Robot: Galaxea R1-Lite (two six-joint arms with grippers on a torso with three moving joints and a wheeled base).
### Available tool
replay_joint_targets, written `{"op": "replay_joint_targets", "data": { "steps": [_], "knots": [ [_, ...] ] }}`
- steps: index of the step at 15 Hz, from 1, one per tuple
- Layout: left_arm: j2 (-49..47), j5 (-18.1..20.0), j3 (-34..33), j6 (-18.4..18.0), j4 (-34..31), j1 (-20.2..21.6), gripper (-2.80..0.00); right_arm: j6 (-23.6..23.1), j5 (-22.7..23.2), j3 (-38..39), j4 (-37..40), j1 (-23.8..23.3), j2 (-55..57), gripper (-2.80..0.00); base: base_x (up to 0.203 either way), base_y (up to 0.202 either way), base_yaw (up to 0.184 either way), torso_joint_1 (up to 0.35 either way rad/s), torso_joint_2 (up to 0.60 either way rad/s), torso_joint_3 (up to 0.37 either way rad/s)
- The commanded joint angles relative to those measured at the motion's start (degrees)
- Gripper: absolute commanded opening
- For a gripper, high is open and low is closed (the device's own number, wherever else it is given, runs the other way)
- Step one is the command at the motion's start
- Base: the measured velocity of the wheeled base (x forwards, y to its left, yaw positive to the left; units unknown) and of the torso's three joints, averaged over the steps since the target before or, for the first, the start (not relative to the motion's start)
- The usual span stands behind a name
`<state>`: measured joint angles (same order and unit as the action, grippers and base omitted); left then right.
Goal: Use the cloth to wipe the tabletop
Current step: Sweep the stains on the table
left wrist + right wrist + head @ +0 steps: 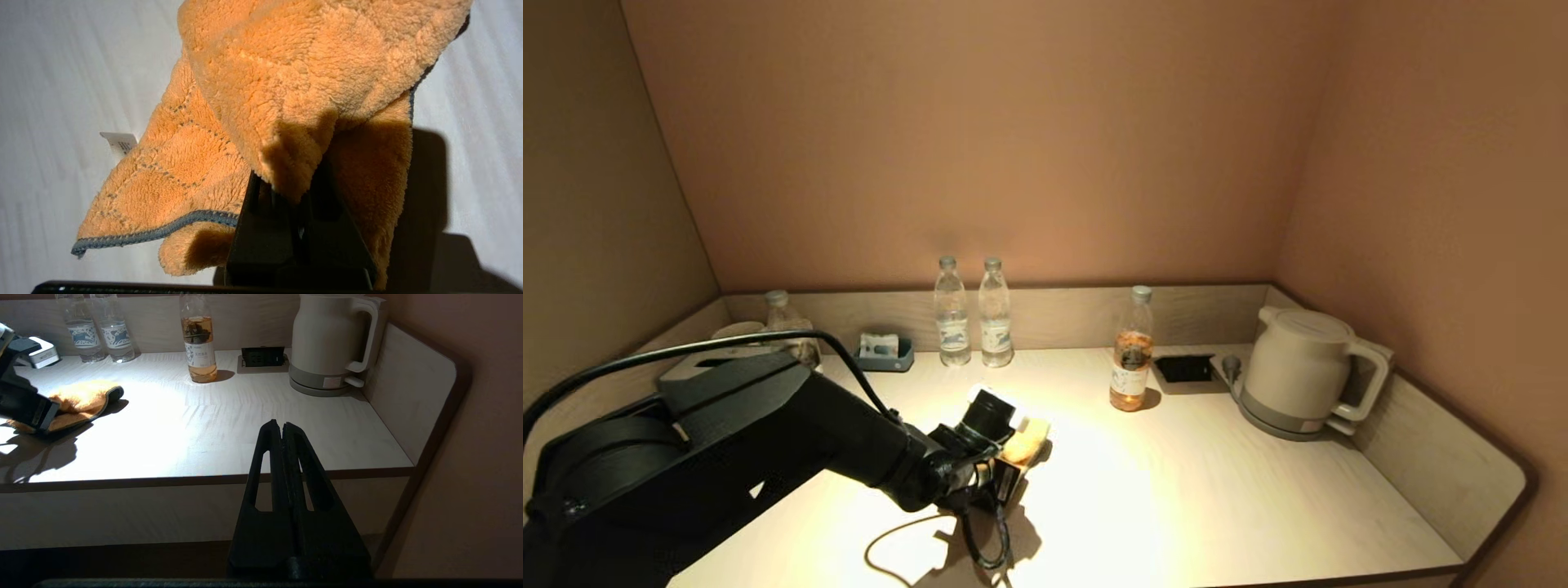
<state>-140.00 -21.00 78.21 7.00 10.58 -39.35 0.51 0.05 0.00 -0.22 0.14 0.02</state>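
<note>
The left gripper (1013,465) pinches the cloth (1025,441), which lies on the middle of the tabletop (1258,498), so the wiping step looks underway. Next it should push the cloth flat across the wood, staying clear of the bottle (1131,351). The right gripper (282,426) waits off the front edge, jaws pressed together.

- Your cloth (1025,441) lies on the bench (1217,506), left of centre, under the left gripper (1010,467).
- Behind it stand two bottles (972,314) (side by side) against the back rim.
- Right of them: a third bottle (1132,351), then the kettle (1298,371) in the corner.
</note>
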Motion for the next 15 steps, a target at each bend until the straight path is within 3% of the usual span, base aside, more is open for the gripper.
{"op": "replay_joint_targets", "data": {
  "steps": [1,5,8,11,13,15],
  "knots": [
    [5.0,-2.7,-7.5,0.9,-0.1,-1.6,-2.80,0.0,0.0,0.0,0.0,0.0,0.0,-2.80,0.000,0.000,0.000,0.000,0.00,0.000],
    [10.4,-5.4,-18.8,4.3,0.0,-0.4,-2.80,0.0,0.0,0.0,0.0,0.0,0.0,-2.80,0.000,0.000,0.000,0.000,0.00,0.000],
    [12.4,-9.0,-24.8,6.7,0.1,3.4,-2.80,0.0,0.0,0.0,0.0,0.0,0.0,-2.80,0.000,0.000,0.000,0.000,0.00,0.000],
    [13.1,-9.8,-25.7,7.5,0.1,8.9,-2.80,0.0,0.0,0.0,0.0,0.0,0.0,-2.80,0.000,0.000,0.000,0.000,0.00,0.000],
    [12.7,-9.5,-24.7,7.5,1.0,15.0,-2.80,0.0,0.0,0.0,0.0,0.0,0.0,-2.80,0.000,0.000,0.000,0.000,0.00,0.000],
    [13.5,-9.4,-24.4,7.5,2.4,17.9,-2.80,0.0,0.0,0.0,0.0,0.0,0.0,-2.80,0.000,0.000,0.000,0.000,0.00,0.000]
  ]
}}
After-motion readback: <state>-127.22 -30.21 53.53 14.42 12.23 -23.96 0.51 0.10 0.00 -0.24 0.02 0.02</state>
